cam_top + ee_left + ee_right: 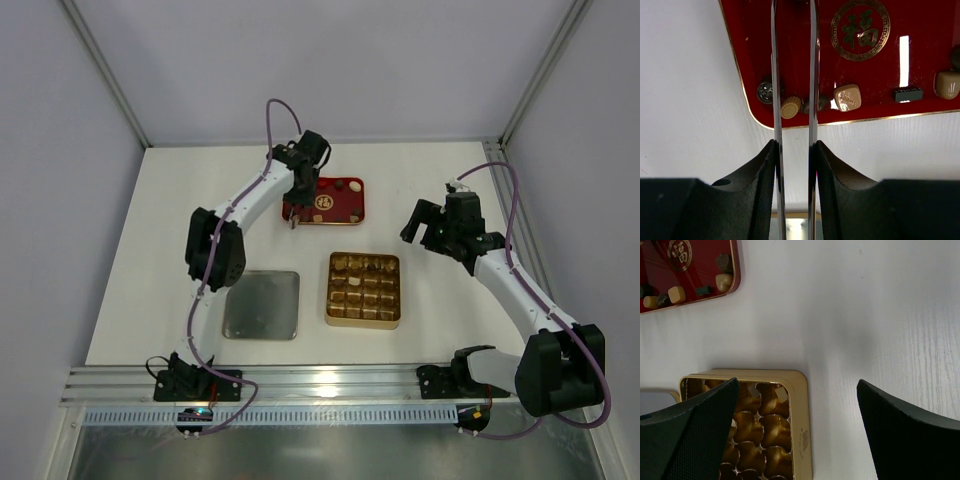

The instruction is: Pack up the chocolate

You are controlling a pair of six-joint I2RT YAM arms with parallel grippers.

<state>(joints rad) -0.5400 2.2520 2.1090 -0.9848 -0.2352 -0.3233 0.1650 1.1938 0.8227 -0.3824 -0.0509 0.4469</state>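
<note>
Chocolate [847,97] lies in small bits inside the red tray [920,30], in a row close to one edge. The left end effector [296,212] hangs over that edge, near a corner of the red tray. Its two thin metal fingers [774,75] stand a little apart, with just a narrow gap. In that gap, in the left wrist view, sits a round pale brown piece [791,106]. There is a small space between this piece and one finger, so it does not look pinched. I cannot tell if the finger ends touch the red tray. Just outside the gap, on the corner side, is a dark shiny round piece [765,91]. On the other side are a square pale brown piece [847,97] and then a dark ridged piece [907,94], all along the same edge. A round gold sign [860,27] is printed in the middle of the red tray. The gold tray [363,318] sits on the white desk [430,300], nearer the arm bases than the red tray. A flat silver tray [262,304] lies nearer the bases too, off to the left. The right end effector [422,225] is off to the right of the red tray, well apart from it, with its fingers spread very wide and nothing in them.
</note>
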